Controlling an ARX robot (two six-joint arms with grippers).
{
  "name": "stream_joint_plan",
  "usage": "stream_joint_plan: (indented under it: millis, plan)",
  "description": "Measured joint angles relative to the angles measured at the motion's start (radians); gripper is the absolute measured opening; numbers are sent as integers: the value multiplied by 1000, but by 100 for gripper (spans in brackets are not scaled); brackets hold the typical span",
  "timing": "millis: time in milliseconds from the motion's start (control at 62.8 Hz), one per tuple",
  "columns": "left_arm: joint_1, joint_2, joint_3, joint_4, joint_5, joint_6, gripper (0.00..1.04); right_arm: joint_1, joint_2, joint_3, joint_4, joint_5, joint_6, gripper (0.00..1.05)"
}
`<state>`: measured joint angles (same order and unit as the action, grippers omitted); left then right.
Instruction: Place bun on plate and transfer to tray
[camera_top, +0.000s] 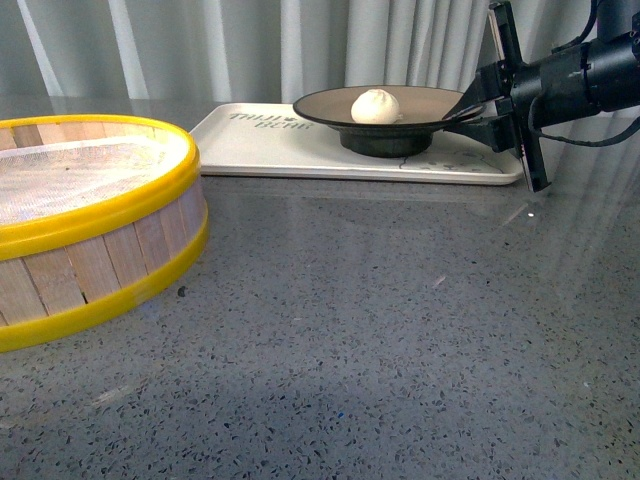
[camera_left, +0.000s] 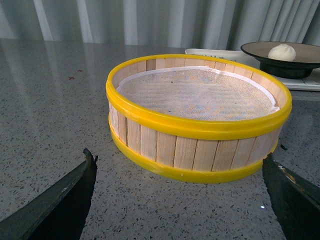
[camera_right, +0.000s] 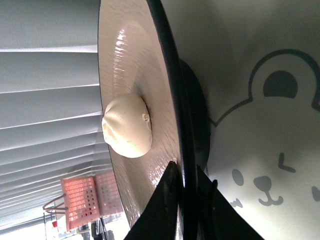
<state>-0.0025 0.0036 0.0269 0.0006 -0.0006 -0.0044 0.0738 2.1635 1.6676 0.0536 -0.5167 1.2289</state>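
Observation:
The bun (camera_top: 375, 106) lies in the middle of the plate (camera_top: 420, 112), which stands with its dark foot on the cream tray (camera_top: 270, 145) at the back of the table. My right gripper (camera_top: 478, 112) is shut on the plate's right rim, one finger above and one below. In the right wrist view the bun (camera_right: 127, 126) sits on the plate (camera_right: 125, 65), my fingers (camera_right: 170, 195) clamp the black rim, and the tray's bear face (camera_right: 270, 175) shows beside it. My left gripper (camera_left: 180, 200) is open and empty, low over the table in front of the steamer basket.
A yellow-rimmed wooden steamer basket (camera_top: 90, 225) with a white cloth liner stands at the front left; it also fills the left wrist view (camera_left: 197, 115). The plate (camera_left: 300, 62) and bun (camera_left: 282, 51) show behind it. Grey speckled tabletop (camera_top: 400, 320) spreads in front; curtains hang behind.

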Motion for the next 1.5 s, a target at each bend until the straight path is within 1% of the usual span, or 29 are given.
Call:
stream_joint_plan:
  millis: [80, 127, 159, 303, 334, 430, 446, 494, 525, 605, 764, 923, 1019, 1099, 1162, 1258, 1321, 1369, 1433, 1497]
  plan:
    - [0, 0, 0, 0, 0, 0, 98, 0, -4, -5, 5, -1, 3, 20]
    - [0, 0, 0, 0, 0, 0, 98, 0, -9, -8, 6, -1, 3, 29]
    - [0, 0, 0, 0, 0, 0, 98, 0, -11, -9, 6, -1, 5, 33]
    - [0, 0, 0, 0, 0, 0, 98, -1, -27, -29, 23, -1, 5, 58]
    - [0, 0, 0, 0, 0, 0, 98, -1, -33, -36, 26, 0, 5, 61]
    - [0, 0, 0, 0, 0, 0, 98, -2, -55, -69, 35, 0, 5, 77]
    - [0, 0, 0, 0, 0, 0, 98, -2, -61, -72, 35, 0, 5, 82]
    - [0, 0, 0, 0, 0, 0, 98, -3, -75, -87, 38, 5, 5, 93]
    - [0, 0, 0, 0, 0, 0, 98, -5, -85, -95, 35, 15, 6, 98]
    - [0, 0, 0, 0, 0, 0, 98, -8, -102, -106, 28, 34, 6, 96]
    - [0, 0, 0, 0, 0, 0, 98, -14, -141, -128, 14, 74, 5, 96]
    - [0, 0, 0, 0, 0, 0, 98, -27, -196, -156, -14, 95, -2, 96]
    - [0, 0, 0, 0, 0, 0, 98, -47, -244, -199, -26, 113, -13, 96]
    - [0, 0, 0, 0, 0, 0, 98, -76, -297, -257, -30, 149, -45, 96]
    - [0, 0, 0, 0, 0, 0, 98, -108, -349, -319, -18, 191, -97, 96]
    - [0, 0, 0, 0, 0, 0, 98, -170, -468, -459, 43, 256, -208, 96]
    - [0, 0, 0, 0, 0, 0, 98, -225, -582, -587, 101, 325, -327, 96]
    - [0, 0, 0, 0, 0, 0, 98, -260, -646, -653, 139, 356, -402, 96]
    - [0, 0, 0, 0, 0, 0, 98, -315, -797, -805, 205, 447, -565, 96]
    - [0, 0, 0, 0, 0, 0, 98, -353, -929, -944, 267, 491, -711, 96]
